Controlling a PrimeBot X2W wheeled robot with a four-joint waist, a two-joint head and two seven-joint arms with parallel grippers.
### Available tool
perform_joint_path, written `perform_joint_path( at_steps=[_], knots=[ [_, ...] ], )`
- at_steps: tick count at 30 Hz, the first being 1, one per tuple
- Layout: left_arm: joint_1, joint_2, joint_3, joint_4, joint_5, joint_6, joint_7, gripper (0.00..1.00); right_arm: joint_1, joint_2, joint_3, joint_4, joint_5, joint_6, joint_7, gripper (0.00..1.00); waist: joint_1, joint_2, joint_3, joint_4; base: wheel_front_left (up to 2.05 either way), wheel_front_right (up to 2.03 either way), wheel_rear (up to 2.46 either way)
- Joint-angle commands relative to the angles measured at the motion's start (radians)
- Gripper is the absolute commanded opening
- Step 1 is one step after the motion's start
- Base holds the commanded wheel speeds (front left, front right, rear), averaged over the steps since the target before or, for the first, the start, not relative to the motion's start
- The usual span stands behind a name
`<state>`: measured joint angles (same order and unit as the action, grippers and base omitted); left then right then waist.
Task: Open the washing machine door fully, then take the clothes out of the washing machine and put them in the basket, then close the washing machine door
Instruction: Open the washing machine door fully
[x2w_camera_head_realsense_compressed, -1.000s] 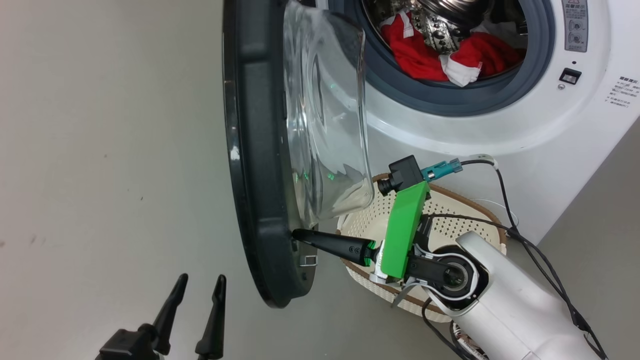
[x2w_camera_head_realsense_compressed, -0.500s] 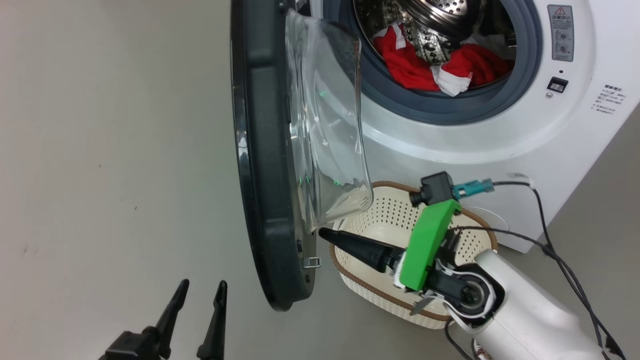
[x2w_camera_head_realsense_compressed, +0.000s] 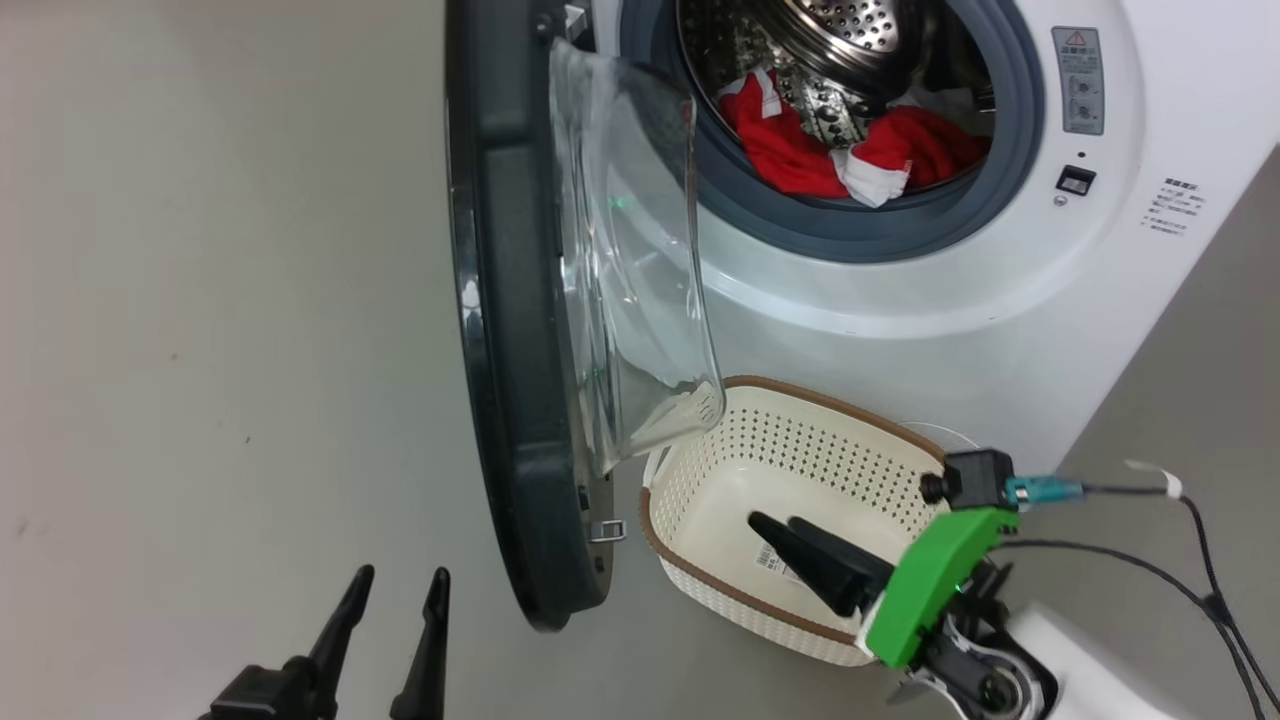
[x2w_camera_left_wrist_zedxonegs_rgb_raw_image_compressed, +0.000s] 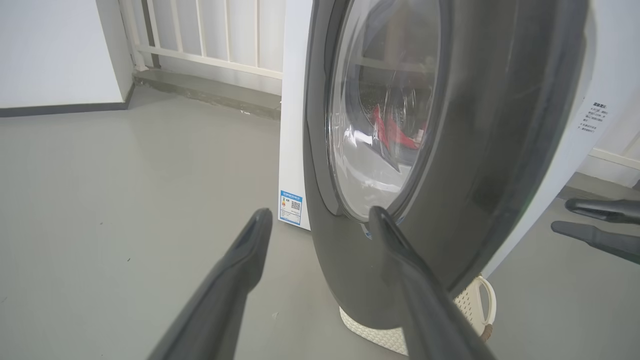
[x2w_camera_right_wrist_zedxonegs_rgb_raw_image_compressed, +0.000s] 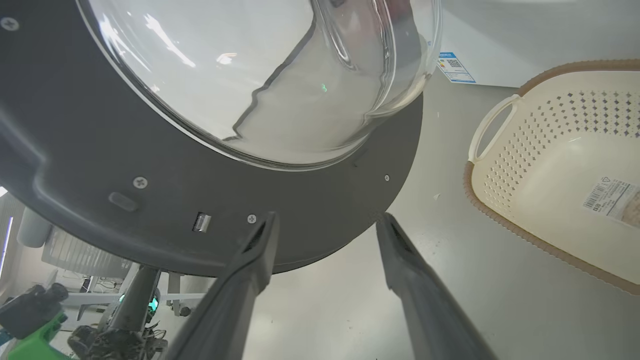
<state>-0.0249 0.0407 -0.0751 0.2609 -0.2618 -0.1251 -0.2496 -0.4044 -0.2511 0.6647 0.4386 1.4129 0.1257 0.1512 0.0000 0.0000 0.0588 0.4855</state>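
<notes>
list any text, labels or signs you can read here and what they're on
No wording is legible.
Grey sticker on the washing machine: red warning triangle, print too small.
Black print on its front: too small.
Blue label at its base: QR code, text blurred.
Paper label on the basket floor: barcode, print too small.

Smooth grey floor (x2w_camera_left_wrist_zedxonegs_rgb_raw_image_compressed: 125, 200), white wall (x2w_camera_left_wrist_zedxonegs_rgb_raw_image_compressed: 50, 50), dark skirting (x2w_camera_left_wrist_zedxonegs_rgb_raw_image_compressed: 60, 109), white vertical bars (x2w_camera_left_wrist_zedxonegs_rgb_raw_image_compressed: 210, 30) behind

The right tool (x2w_camera_right_wrist_zedxonegs_rgb_raw_image_compressed: 326, 217), fingers spread wide, faces the washing machine door (x2w_camera_right_wrist_zedxonegs_rgb_raw_image_compressed: 100, 165) — its glass bowl (x2w_camera_right_wrist_zedxonegs_rgb_raw_image_compressed: 260, 75) bulging above — cream basket (x2w_camera_right_wrist_zedxonegs_rgb_raw_image_compressed: 525, 150) at right.
</notes>
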Motion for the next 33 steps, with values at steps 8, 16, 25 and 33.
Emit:
perform_joint_path(
  at_steps=[8,16,25,33],
  knots=[
    [-0.014,0.010,0.051,-0.020,0.013,-0.005,-0.012,1.00,0.037,-0.045,0.077,0.029,-0.108,0.005,-0.195,1.00,0.0000,0.0000,-0.009,-0.026,0.00,0.00,0.00],
    [-0.004,0.009,0.062,-0.016,0.018,-0.005,-0.012,1.00,0.032,-0.069,0.138,0.122,-0.244,0.005,-0.390,1.00,0.0000,0.0000,-0.021,-0.044,0.00,0.00,0.00],
    [0.000,0.009,0.064,-0.013,0.024,-0.006,-0.012,1.00,0.097,-0.033,-0.072,0.084,-0.588,0.005,-0.413,1.00,0.0000,0.0000,-0.023,-0.057,0.00,0.00,0.00],
    [0.000,0.009,0.067,-0.019,0.028,-0.006,-0.012,1.00,0.220,0.042,-0.293,-0.030,-0.863,0.005,-0.413,1.00,0.0000,0.0000,-0.025,-0.055,0.00,0.00,0.00]
  ],
)
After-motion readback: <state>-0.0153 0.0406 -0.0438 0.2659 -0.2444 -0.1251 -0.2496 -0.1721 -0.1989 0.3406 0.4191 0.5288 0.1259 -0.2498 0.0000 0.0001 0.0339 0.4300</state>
